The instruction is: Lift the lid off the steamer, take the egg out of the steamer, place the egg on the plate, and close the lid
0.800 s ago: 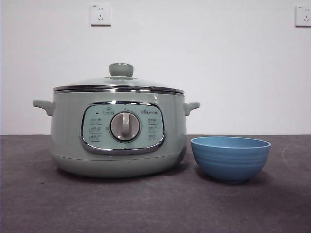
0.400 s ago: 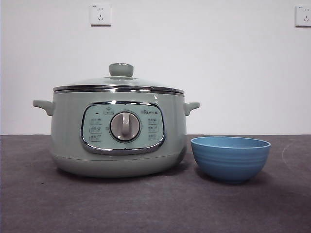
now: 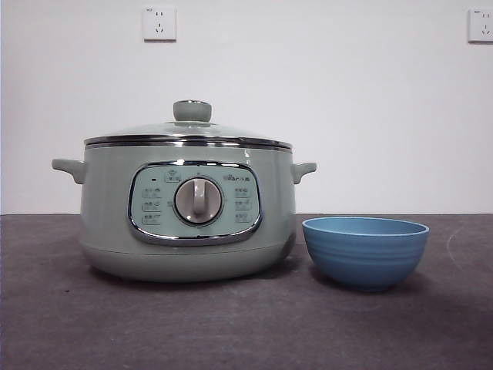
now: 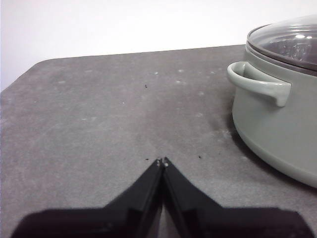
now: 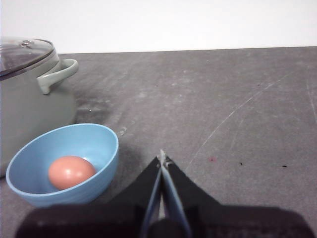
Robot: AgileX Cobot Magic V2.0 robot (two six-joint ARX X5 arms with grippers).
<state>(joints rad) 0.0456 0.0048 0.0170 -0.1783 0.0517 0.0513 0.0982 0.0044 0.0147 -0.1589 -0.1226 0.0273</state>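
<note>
The sage-green steamer [image 3: 189, 212] stands on the table with the glass lid [image 3: 189, 132] closed on it; it also shows in the left wrist view [image 4: 277, 124] and the right wrist view [image 5: 29, 99]. A brown egg [image 5: 71, 171] lies inside a blue bowl [image 5: 62, 166], which stands right of the steamer in the front view [image 3: 364, 250]. My left gripper [image 4: 162, 162] is shut and empty over the bare table beside the steamer's handle. My right gripper [image 5: 161, 158] is shut and empty, beside the bowl. Neither arm shows in the front view.
The dark grey table [image 3: 246, 324] runs to a white wall with two sockets [image 3: 159, 23]. The table's rounded corner shows in the left wrist view [image 4: 29, 69].
</note>
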